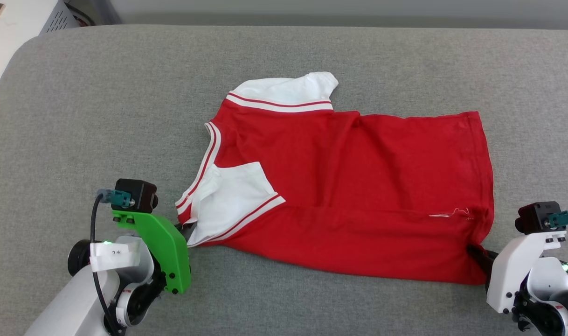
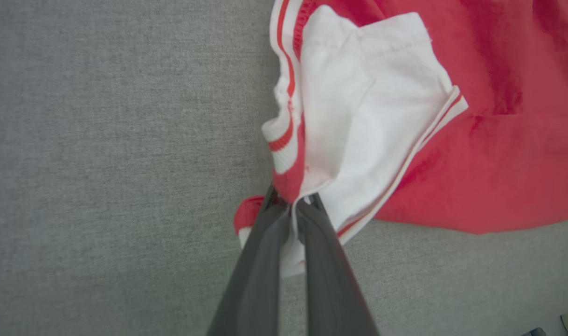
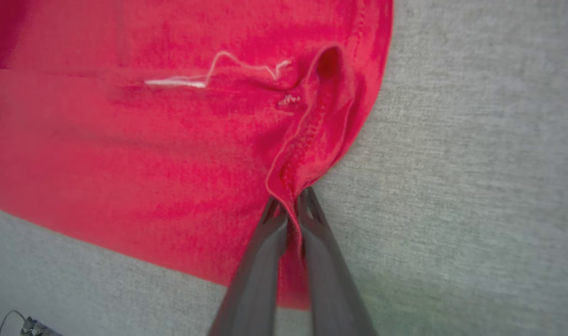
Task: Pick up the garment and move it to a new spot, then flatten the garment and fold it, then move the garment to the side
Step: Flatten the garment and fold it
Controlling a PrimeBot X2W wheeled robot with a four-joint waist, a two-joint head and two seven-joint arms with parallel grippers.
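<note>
Pinching a red jersey T-shirt with white striped-trim sleeves (image 1: 349, 186), flat on a grey fabric worktop (image 1: 102, 93): left claw (image 2: 291, 205) at collar, right claw (image 3: 291, 198) at hem corner. White metal cabinet (image 1: 27, 23) behind.

You see a grey fabric-covered surface (image 1: 107, 107) spanning the head view, its rounded corner at 10 o'clock. At 11 o'clock stands a white cabinet (image 1: 18, 28) with a vented grey panel (image 1: 59, 19). Lighting is even.

Head camera looks steeply down over the worktop (image 1: 125, 93). Wrist cameras peer closely along the left pincer (image 2: 291, 201) and right pincer (image 3: 291, 197), each sharing a near corner of the garment (image 1: 358, 186).
</note>
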